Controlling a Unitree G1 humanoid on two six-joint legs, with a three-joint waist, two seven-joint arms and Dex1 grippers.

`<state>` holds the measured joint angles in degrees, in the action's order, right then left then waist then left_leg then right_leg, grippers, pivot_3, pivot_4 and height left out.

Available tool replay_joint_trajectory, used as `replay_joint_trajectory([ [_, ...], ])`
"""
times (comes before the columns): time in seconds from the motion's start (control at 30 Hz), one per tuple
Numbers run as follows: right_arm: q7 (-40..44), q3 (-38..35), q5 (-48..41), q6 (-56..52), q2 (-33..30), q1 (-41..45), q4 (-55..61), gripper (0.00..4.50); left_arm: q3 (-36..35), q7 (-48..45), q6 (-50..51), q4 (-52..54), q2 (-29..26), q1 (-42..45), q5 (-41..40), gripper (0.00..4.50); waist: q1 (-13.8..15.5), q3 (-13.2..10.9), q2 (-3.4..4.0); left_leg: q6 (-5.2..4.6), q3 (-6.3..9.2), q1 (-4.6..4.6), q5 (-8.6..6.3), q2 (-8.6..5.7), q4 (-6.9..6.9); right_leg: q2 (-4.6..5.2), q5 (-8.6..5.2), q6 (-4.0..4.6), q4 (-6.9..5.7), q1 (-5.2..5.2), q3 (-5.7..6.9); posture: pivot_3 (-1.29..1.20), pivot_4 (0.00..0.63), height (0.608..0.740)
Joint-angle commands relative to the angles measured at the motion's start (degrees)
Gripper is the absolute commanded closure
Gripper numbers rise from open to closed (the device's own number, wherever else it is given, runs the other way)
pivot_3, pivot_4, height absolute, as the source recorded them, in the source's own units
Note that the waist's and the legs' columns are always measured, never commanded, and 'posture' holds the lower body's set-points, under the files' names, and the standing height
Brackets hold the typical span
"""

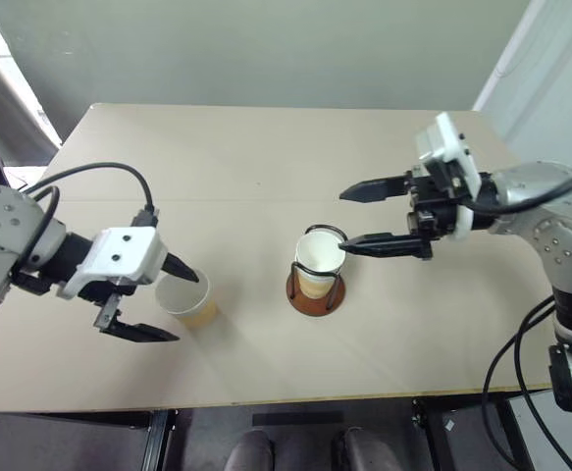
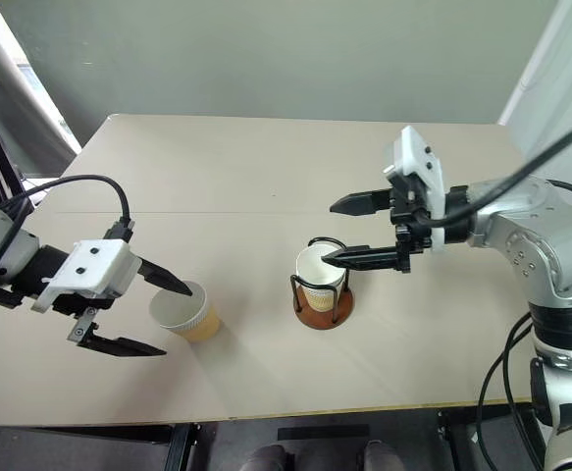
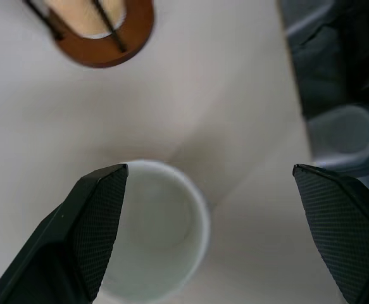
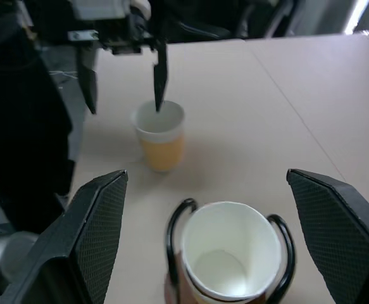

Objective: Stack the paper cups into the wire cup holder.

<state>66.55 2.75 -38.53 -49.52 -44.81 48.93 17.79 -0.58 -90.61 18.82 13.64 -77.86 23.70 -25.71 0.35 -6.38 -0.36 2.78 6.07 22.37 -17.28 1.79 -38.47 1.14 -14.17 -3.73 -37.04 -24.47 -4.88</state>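
Beige laminate table [image 1: 266, 157], matte, with a faint seam running across it from left edge to right edge about midway. Grey-green wall behind the far edge, a white panel or curtain past the far right corner, dark floor and frame parts below the near edge. No readable brand, label or writing on anything in view.

Wire cup holder [image 1: 316, 292]: reddish-brown wooden disc base with black wire loops, standing upright about halfway between left and right edges and closer to the near edge than the far one. A paper cup [image 1: 319, 257] sits inside the loops, white interior up, tan outside showing through the wires. Can't tell if more than one cup is nested there.

Second paper cup [image 2: 182, 311] stands upright on the table left of the holder, well apart from it, roughly the same distance from the near edge.

Left gripper [image 1: 166, 299]: jaws spread wide, holding nothing. One fingertip is over the loose cup's rim, the other off to its near side; contact can't be confirmed.

Right gripper [image 2: 337, 231]: jaws wide apart, empty, pointing toward the table's left side, lower finger well above the holder cup's rim.
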Motion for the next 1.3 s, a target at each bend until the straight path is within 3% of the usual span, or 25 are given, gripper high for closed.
replay_joint_trajectory([
  [0.03,3.34,-2.01,1.32,6.78,-2.89,-2.83,3.25,0.44,-1.19,-0.96,-0.74,-0.09,-0.42,1.09,0.71,0.0,0.0,0.01,-0.01,0.0,0.01,0.0,0.0,0.01,0.01,0.0,0.0,0.0,-0.01,0.0,0.02,0.0,0.15,0.74],
  [0.47,7.06,2.24,8.69,17.52,-5.81,-6.92,2.01,0.44,4.21,-1.87,-2.89,-2.13,3.28,6.66,4.13,0.0,-0.11,0.01,-0.01,0.01,-0.02,-0.12,-0.04,0.01,-0.02,0.02,-0.03,0.09,-0.24,0.01,0.01,0.0,0.15,0.74],
  [1.3,8.19,1.48,7.68,18.11,-4.05,-6.06,0.15,0.44,10.06,-1.89,-8.95,-3.07,2.77,6.23,8.4,0.0,-0.12,0.01,-0.01,0.01,-0.03,-0.12,-0.04,0.01,-0.03,0.02,-0.03,0.09,-0.23,0.02,0.01,0.0,0.15,0.74],
])
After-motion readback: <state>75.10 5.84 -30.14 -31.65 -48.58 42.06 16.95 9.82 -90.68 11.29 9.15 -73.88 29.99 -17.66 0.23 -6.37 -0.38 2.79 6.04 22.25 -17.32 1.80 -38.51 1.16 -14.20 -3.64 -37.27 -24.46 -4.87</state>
